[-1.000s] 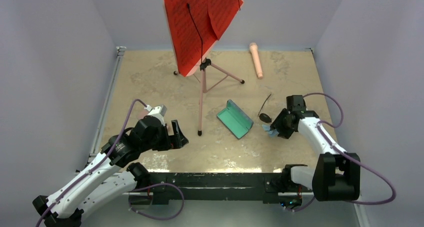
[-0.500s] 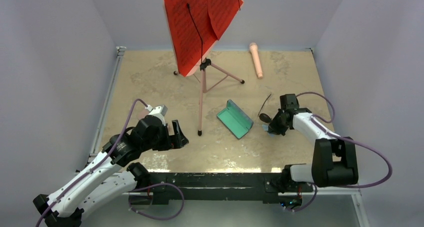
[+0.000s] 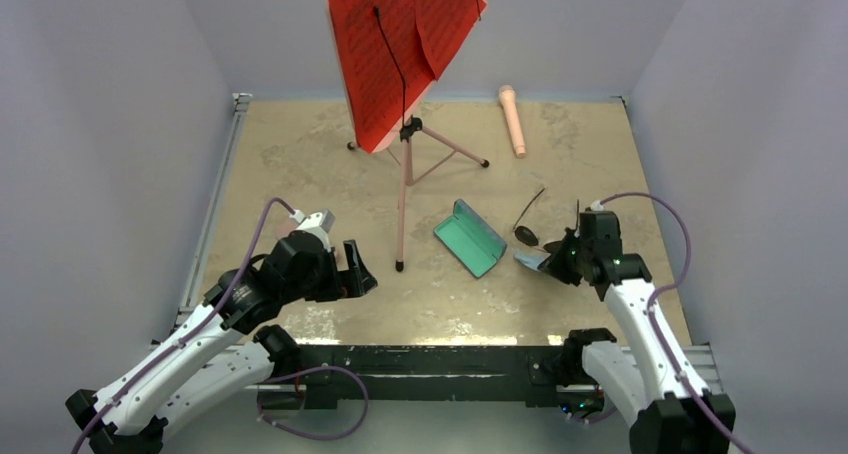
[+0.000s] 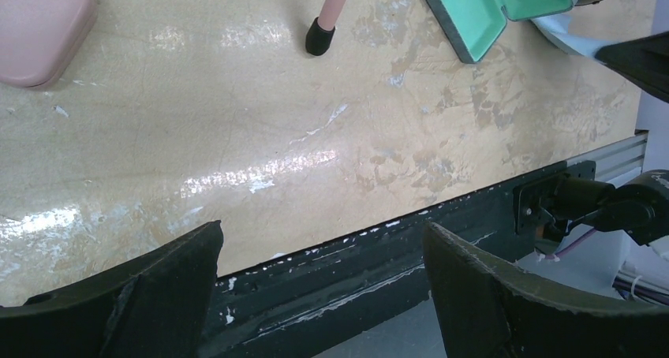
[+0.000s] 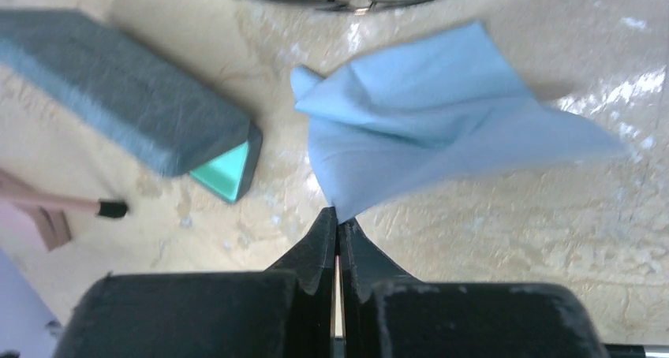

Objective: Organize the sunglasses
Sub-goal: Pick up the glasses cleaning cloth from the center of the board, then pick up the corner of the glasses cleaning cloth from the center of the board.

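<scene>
Top: beige counter, grey walls, music stand at back. Open case mid-counter, lining up, ready to receive. Black sunglasses just right of it. White pair not in view.

Left wrist: left claw spread wide, empty, over near edge, probably idle.

Right wrist: right claw pinched tight on corner of cloth, likely to clear it from sunglasses.
</scene>
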Tool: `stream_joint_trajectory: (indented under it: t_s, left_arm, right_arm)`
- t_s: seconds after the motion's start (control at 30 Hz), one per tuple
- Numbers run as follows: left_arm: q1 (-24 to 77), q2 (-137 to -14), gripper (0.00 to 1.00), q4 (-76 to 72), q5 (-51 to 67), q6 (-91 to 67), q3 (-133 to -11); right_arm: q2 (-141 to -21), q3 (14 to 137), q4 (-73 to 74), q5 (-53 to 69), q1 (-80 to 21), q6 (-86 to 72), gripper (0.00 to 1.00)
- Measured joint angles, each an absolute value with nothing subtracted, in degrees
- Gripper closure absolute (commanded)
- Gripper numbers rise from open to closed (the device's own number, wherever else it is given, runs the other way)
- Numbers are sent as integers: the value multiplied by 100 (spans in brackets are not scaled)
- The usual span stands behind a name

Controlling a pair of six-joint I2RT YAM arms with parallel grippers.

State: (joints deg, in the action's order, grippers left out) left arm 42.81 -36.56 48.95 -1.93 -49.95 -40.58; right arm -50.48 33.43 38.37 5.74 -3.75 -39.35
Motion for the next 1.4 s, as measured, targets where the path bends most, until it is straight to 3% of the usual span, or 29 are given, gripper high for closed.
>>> stream_joint_trajectory:
  t_s: [0.33, 0.53, 0.8, 1.1, 1.27, 1.4]
  left_arm:
    - [4281, -3682, 0, 4869, -45, -5022, -4058]
    - [4281, -3780, 0, 4762, 82, -5054, -4058]
    - [4281, -3861, 0, 4639, 209, -5155, -4058]
    - [4281, -3863, 0, 4847, 119, -5404, -4060]
    - [4281, -3865, 0, 5474, -187, -5725, -4198]
    - [4281, -3691, 0, 5791, -351, -5909, -4278]
  right_arm:
    - [-3046, 3319, 5321, 1468, -386, -3815, 100]
    - [-2947, 3739, 5734, 2449, -563, -3656, 100]
    - [-2991, 4436, 5642, 2936, -1540, -3894, 100]
    - [-4716, 5111, 4554, 2541, -3651, -4423, 100]
    - [-6064, 6058, 3500, 2311, -4174, -4584, 100]
    - [-6493, 6143, 2532, 2250, -4442, -4908, 100]
